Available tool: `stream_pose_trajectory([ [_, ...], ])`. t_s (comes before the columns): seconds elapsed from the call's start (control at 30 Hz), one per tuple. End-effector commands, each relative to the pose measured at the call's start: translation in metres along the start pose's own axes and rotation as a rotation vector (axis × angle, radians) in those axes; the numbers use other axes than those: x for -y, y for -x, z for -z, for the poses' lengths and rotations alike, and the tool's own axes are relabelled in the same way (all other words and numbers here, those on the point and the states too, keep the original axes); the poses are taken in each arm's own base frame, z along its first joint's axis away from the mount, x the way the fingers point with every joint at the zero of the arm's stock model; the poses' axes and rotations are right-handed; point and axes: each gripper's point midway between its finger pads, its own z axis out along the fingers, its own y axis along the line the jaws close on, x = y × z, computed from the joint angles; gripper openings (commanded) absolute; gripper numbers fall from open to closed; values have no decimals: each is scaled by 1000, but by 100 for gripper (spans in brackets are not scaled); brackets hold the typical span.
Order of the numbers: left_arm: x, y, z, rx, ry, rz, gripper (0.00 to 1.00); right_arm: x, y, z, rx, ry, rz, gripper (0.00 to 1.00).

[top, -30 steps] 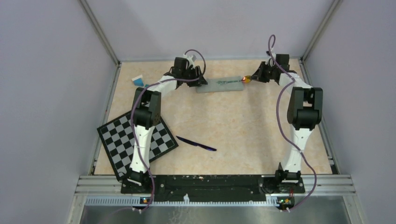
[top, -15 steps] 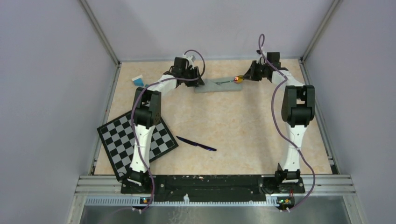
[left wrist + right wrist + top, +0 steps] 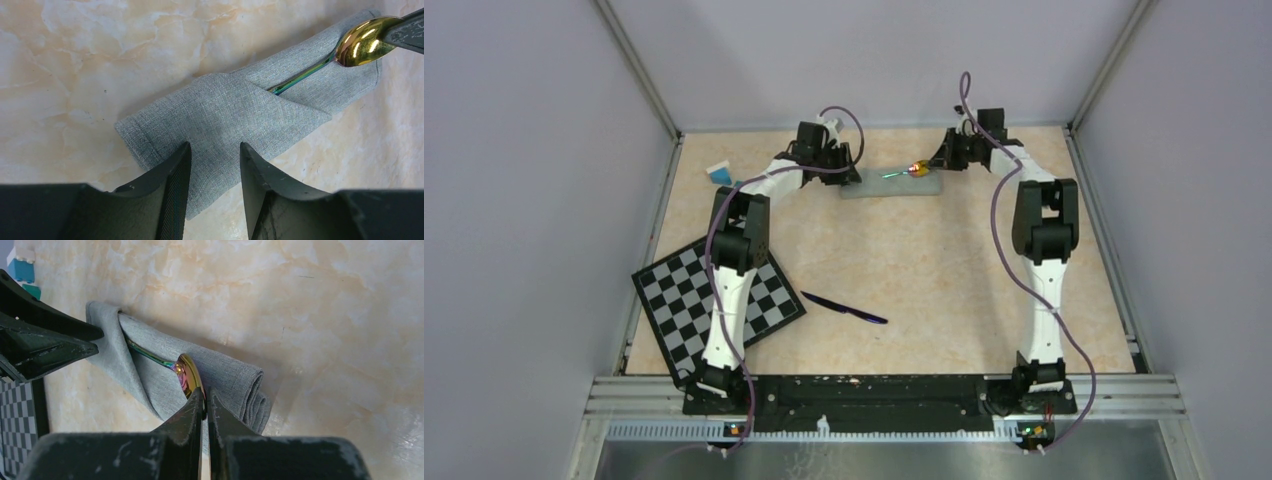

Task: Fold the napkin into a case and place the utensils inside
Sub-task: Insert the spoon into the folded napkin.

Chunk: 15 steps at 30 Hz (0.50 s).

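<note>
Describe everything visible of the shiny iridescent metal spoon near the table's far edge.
The shiny iridescent metal spoon has an oval bowl glinting gold with pink-purple edges and a slim green-blue handle. The right gripper is shut on the bowl's tip. The handle runs under a diagonal flap of the folded grey-green cloth case, its end hidden; the bowl is outside, above the case's open end. It points lengthwise along the case.

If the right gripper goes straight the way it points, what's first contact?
Likely the case: the right gripper, shut on the spoon by its bowl, points into the cloth at its open end. Depth is unclear.
</note>
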Motion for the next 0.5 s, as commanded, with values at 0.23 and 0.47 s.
stream_pose_trajectory([
  [0.23,1,12,-2,30,-9,-21,52,-38,20,-15,67,65,-27,0],
  [0.47,35,50,27,116,-75,-50,61,-33,16,-23,55,59,-45,0],
])
